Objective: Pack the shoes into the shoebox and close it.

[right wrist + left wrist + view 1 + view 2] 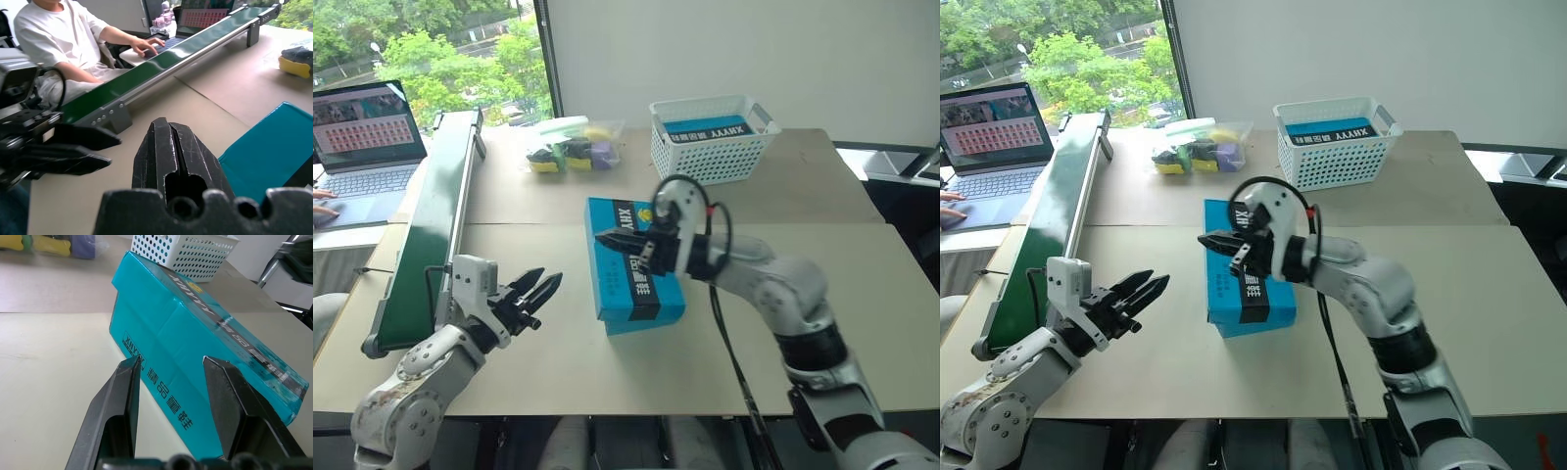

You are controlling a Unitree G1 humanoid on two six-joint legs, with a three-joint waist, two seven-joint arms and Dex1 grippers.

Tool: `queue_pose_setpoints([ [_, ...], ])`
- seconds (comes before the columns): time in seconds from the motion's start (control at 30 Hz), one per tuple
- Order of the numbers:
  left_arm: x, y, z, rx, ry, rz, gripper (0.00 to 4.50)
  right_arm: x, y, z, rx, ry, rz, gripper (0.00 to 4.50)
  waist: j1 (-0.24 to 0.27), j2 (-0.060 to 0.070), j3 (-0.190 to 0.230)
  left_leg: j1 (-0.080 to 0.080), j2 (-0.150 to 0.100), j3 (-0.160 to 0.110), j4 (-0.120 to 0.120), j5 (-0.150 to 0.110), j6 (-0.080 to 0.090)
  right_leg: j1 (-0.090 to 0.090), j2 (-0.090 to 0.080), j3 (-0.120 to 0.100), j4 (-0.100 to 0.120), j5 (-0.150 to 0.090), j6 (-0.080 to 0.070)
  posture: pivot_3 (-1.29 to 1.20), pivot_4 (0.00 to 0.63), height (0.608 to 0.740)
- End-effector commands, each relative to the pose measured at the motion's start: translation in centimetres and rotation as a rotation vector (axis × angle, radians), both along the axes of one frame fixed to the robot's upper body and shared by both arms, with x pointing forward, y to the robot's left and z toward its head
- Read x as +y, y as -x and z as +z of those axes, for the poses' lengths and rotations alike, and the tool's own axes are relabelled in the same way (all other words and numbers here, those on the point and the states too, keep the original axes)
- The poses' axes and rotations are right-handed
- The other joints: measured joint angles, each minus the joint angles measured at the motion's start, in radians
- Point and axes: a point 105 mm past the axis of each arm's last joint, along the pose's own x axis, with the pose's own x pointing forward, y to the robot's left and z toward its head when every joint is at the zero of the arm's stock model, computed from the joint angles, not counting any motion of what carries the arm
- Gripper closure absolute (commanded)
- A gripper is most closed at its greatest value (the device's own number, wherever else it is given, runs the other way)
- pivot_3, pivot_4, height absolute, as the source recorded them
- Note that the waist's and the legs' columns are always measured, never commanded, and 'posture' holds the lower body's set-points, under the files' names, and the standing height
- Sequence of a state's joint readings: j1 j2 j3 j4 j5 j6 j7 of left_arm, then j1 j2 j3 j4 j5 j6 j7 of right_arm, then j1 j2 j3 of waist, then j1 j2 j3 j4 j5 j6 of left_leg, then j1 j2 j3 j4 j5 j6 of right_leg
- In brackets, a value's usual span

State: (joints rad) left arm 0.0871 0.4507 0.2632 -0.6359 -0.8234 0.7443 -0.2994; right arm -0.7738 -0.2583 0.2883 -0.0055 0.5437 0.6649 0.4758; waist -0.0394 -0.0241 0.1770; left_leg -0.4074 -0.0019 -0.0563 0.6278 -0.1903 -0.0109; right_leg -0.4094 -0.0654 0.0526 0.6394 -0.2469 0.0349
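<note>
Your shoebox (631,264) lies flat on the counter (822,294) near its middle, lid down and closed as far as these views show, with a black label band across the top. Its long axis runs near to far, so a long side wall faces each arm. No shoes can be seen; if they are inside, the closed lid hides them, so you cannot confirm that from here.

Your right hand (612,241) is over the box's top, fingers pressed together with nothing between them, pointing level and toward the left. The right wrist view shows the two fingers (168,147) shut tight, with the blue lid just beyond and below them. The fingertips do not touch the lid.

Your left hand (540,291) sits on the left of the box, near but apart from it, with the fingers partly spread and empty. It points level and to the right, at a slant toward the box's left long wall, which the left wrist view shows between the fingers (122,396).

So the right hand is the nearer one, already above the lid, and the left points at a slant toward the side wall. If the lid needs a final press, the right hand looks best placed, with the left bracing the wall against sliding.
</note>
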Motion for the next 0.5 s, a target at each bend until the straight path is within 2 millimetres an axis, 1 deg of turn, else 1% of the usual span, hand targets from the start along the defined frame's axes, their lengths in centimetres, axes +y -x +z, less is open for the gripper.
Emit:
queue_pose_setpoints([
  [0.03,-0.8,0.5,1.1,-0.05,0.001,-0.016,2.37,0.8,-1.8,-2.3,-0.08,0.154,-0.045,4.48,0.004,-0.001,0.0,0.0,0.0,0.0,0.0,0.0,0.0,0.0,0.0,0.0,0.0,0.0,0.0,0.0,0.15,0.738],
  [0.1,-1.1,0.6,1.1,-0.05,0.002,-0.016,2.37,1.1,-1.5,-5.0,-0.061,0.267,0.005,4.48,0.004,-0.001,0.0,0.0,0.0,0.0,0.0,-0.001,-0.001,-0.001,0.0,0.0,0.001,0.0,0.0,0.0,0.15,0.738],
  [0.17,-1.1,0.7,1.2,-0.052,0.003,-0.012,2.37,0.9,-1.0,-7.2,-0.029,0.362,0.045,4.48,0.003,-0.001,0.0,-0.001,0.0,0.0,0.0,-0.001,-0.001,-0.002,0.0,0.0,0.002,0.0,0.0,0.0,0.15,0.738],
  [0.23,-1.0,0.7,1.2,-0.052,0.0,-0.006,2.37,0.8,-0.4,-8.7,-0.018,0.437,0.09,4.48,0.001,-0.001,0.0,0.0,0.0,0.0,0.0,-0.001,-0.001,-0.002,0.0,0.001,0.003,0.0,-0.001,0.0,0.15,0.738],
  [0.27,-0.9,0.6,1.2,-0.052,-0.002,-0.003,2.37,0.7,-0.3,-9.1,-0.017,0.461,0.101,4.48,0.0,-0.001,-0.001,0.001,0.0,0.001,0.0,-0.001,-0.001,-0.002,0.0,0.001,0.003,0.0,-0.001,0.0,0.15,0.738],
  [0.33,-0.9,0.6,1.2,-0.051,-0.008,0.003,2.37,0.8,-0.5,-9.1,-0.004,0.449,0.089,4.48,-0.003,-0.001,-0.001,0.005,0.0,0.001,0.0,-0.001,-0.001,0.002,0.0,0.001,0.003,0.0,-0.001,0.0,0.15,0.738],
  [0.4,-0.6,0.3,1.2,-0.059,-0.013,0.031,2.37,0.8,-1.3,-8.3,-0.009,0.416,0.046,4.48,-0.005,-0.002,-0.002,0.009,0.001,0.001,0.0,-0.001,-0.001,0.006,0.0,0.001,0.003,0.0,-0.001,0.0,0.15,0.738],
  [0.43,-0.5,0.1,1.3,-0.065,-0.015,0.041,2.37,0.7,-1.8,-7.7,-0.018,0.389,0.014,4.48,-0.006,-0.003,-0.002,0.009,0.001,0.001,0.0,-0.001,-0.001,0.006,0.001,0.002,0.003,0.0,-0.001,0.0,0.15,0.738],
  [0.5,-0.1,-0.2,1.5,-0.085,-0.016,0.074,2.37,0.3,-3.0,-5.5,-0.012,0.279,-0.069,4.48,-0.005,-0.003,-0.002,0.009,0.001,0.001,0.0,-0.001,-0.001,0.006,0.002,0.002,0.003,0.0,-0.001,0.0,0.15,0.738],
])
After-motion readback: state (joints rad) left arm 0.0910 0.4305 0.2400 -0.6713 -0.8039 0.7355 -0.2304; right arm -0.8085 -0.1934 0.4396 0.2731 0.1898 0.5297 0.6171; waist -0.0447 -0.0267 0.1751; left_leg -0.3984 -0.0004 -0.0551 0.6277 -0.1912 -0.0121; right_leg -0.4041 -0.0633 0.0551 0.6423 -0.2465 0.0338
